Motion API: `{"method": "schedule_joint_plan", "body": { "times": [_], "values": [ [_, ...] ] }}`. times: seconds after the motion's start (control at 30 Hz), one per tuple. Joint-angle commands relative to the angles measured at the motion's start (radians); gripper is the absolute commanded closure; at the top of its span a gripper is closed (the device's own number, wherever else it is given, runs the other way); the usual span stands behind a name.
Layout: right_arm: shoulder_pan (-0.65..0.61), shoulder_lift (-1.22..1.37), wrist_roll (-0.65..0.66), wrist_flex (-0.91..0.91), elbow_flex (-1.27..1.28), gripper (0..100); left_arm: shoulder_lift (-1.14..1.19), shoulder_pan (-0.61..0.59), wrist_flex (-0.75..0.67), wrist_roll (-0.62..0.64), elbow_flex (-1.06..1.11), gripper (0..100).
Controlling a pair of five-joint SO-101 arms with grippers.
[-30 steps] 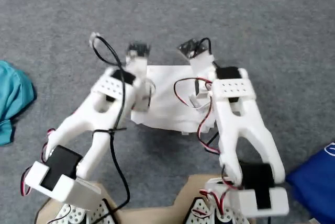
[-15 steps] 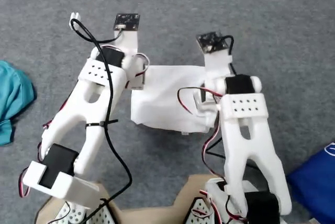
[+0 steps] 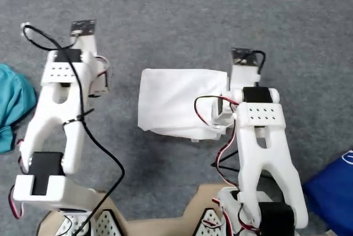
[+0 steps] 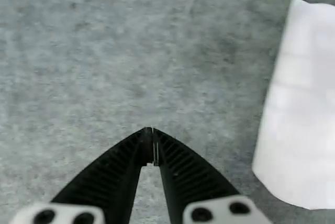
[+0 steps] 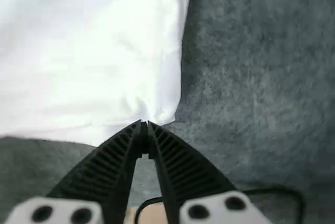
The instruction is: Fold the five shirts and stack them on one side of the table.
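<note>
One each: white shirt (image 3: 179,101), teal shirt (image 3: 14,103), blue shirt (image 3: 331,191).

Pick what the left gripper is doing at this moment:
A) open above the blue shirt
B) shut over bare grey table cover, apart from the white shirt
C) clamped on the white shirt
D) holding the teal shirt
B: in the left wrist view the left gripper has its fingers closed with nothing between them, over the grey table cover, and the white shirt lies apart from it.

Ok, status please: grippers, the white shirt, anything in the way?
Left gripper shut, empty, over table. Right gripper shut at corner of white shirt, folded flat. Teal cloth, blue cloth at edges, apart.
</note>
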Motion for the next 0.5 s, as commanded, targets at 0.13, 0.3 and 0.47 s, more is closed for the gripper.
{"method": "schedule_joint_plan", "body": {
  "times": [0.13, 0.3, 0.47],
  "values": [
    [-0.071, -0.035, -0.416, -0.043, 0.001, 76.4, -0.019, -0.109, 0.005, -0.031, -0.003, 98],
    [-0.191, -0.033, -0.657, -0.262, 0.064, 66.6, -0.018, -0.124, 0.032, -0.031, 0.011, 98],
    [-0.283, -0.033, -0.799, -0.434, 0.150, 66.6, -0.018, -0.124, 0.034, -0.029, 0.008, 98]
  ]
}}
